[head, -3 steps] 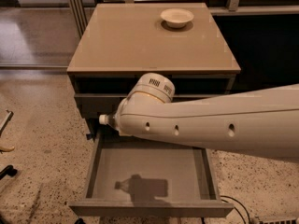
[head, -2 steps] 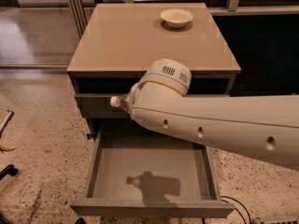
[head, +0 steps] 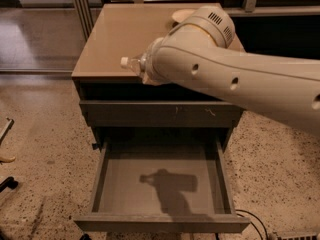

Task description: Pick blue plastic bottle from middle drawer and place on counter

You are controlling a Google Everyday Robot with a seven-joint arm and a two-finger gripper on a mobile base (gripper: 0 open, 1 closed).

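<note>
The blue plastic bottle point(head: 132, 63) has a clear body and a white cap. It sticks out to the left from under the end of my white arm point(head: 200, 49), held in the air over the front edge of the beige counter point(head: 120, 29). My gripper is hidden behind the arm's end, where the bottle's body disappears, and it carries the bottle. The middle drawer point(head: 115, 184) is pulled open below. Its grey floor holds only the shadow of arm and bottle.
A white bowl point(head: 180, 15) at the back of the counter is partly hidden by my arm. The shut top drawer front point(head: 160, 113) has whitish scratches. Cables point(head: 250, 218) lie on the speckled floor at the bottom right. Dark items point(head: 5, 129) lie at the left.
My arm has risen from just above the open drawer to counter height, taking the bottle up and back with it. The shadow on the drawer floor has shifted.
</note>
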